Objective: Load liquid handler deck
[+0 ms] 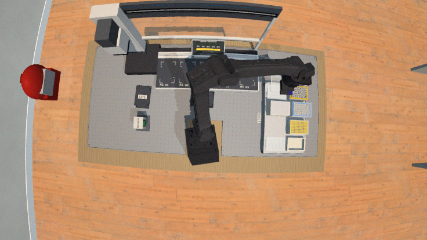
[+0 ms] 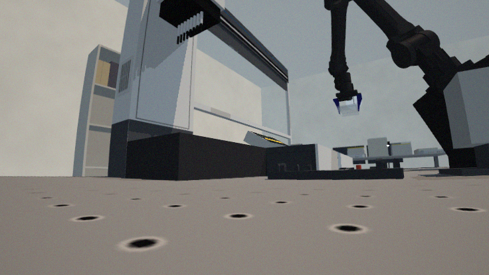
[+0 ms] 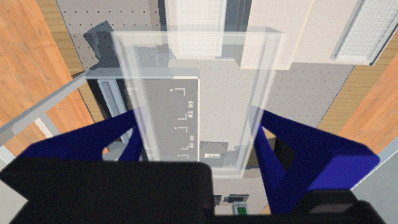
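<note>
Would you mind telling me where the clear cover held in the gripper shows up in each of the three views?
Top: hidden under the wrist at the shelf's far end, beside the yellow-framed rack.
Exterior: the clear cover hangs upper right, high above the shelf, between the blue fingers.
Wrist: it fills the centre, clamped in the gripper.
Shared landmark: the blue fingers, a corner showing in the top view too.

Grey pegboard bench (image 1: 113, 131) — carrying SHELF (image 1: 263, 125), LP1 (image 1: 142, 97), seemingly READY key (image 1: 144, 122).

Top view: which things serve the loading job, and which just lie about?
Job: cover held in the fingers; yellow-rimmed rack; deck; LP1; READY key.
Lying about: red dome; blue-rimmed rack; holed yellow rack.
</note>
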`<state>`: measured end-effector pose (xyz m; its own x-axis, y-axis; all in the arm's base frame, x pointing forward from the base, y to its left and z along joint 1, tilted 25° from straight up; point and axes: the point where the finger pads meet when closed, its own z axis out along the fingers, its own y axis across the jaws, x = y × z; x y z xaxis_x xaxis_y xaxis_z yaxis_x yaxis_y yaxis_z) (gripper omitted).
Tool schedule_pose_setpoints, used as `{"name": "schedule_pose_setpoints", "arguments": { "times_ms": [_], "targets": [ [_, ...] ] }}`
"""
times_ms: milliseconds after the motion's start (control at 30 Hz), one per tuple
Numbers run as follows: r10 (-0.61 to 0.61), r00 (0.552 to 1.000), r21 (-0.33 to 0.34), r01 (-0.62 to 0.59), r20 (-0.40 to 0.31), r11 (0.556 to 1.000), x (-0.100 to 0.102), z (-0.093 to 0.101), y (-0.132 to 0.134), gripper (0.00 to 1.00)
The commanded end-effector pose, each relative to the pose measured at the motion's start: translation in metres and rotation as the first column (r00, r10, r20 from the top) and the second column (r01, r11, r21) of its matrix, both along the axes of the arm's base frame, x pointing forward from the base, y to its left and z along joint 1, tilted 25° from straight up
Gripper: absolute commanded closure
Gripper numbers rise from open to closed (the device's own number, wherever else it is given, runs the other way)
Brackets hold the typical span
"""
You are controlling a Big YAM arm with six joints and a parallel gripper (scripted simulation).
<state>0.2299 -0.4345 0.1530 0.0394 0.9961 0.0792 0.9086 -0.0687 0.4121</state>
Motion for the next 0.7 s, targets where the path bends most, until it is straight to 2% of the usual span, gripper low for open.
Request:
{"name": "schedule_pose_setpoints", "arguments": {
  "times_ms": [0,167,233,267,333,667],
  "targets": [
    [-0.016,1.0,-0.042,0.017,0.014,0.999,0.002,0.018,0.01,1.0],
    [-0.016,1.0,-0.04,0.017,0.015,0.999,0.004,0.019,0.035,1.0],
    [-0.016,1.0,-0.04,0.017,0.015,0.999,0.004,0.019,0.035,1.0],
    [-0.046,0.999,-0.04,0.047,0.015,0.998,-0.008,0.019,0.033,1.0],
    [-0.016,1.0,-0.04,0.017,0.015,0.999,0.004,0.02,0.05,1.0],
    [-0.016,1.0,-0.037,0.017,0.016,0.999,0.007,0.022,0.1,1.0]
  ]
}}
